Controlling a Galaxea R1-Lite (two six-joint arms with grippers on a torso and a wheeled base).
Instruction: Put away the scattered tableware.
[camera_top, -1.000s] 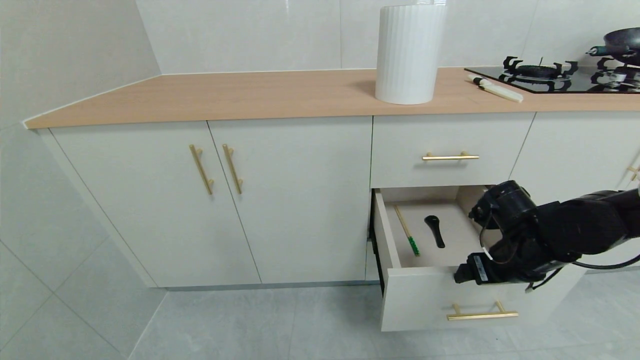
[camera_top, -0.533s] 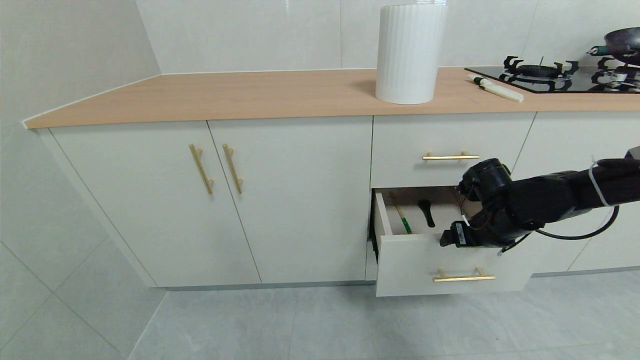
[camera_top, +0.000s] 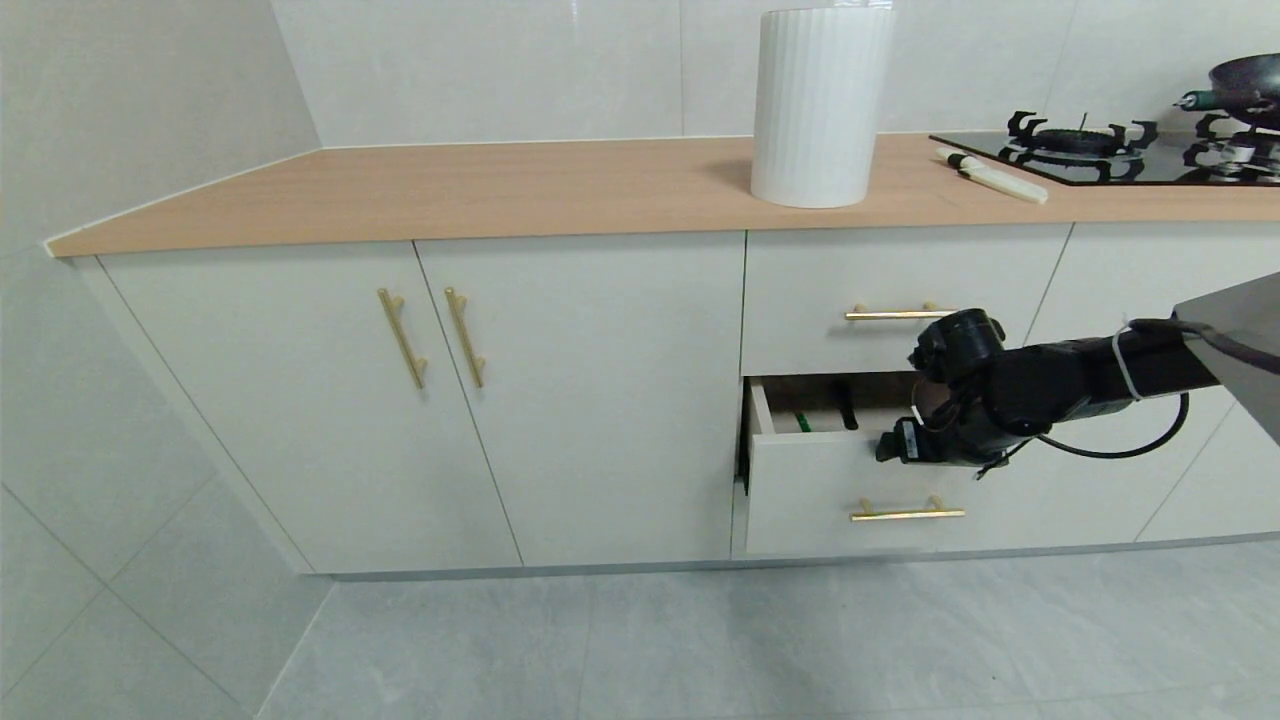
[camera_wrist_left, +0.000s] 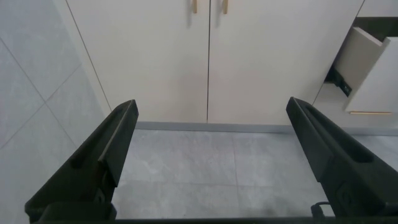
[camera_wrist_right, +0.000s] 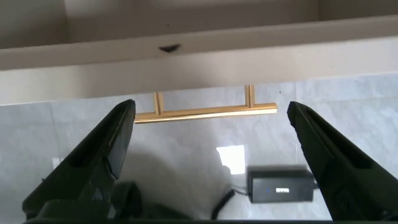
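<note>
The right gripper (camera_wrist_right: 210, 115), spread wide and holding nothing, sits at the top edge of the white lower drawer (camera_top: 820, 490). To close it well, the push should run square and centred above the brass bar handle (camera_top: 907, 513) until the front sits flush. In the narrow gap lie one black spoon (camera_top: 849, 418) and one green-tipped chopstick end (camera_top: 802, 423); the left gripper (camera_wrist_left: 211, 112), also wide open and empty, hangs over the floor.

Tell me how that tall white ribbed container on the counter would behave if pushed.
The white ribbed container stands upright, taller than wide, so a high push might tip it. Its flat base on the countertop suggests sliding, not rolling.
</note>
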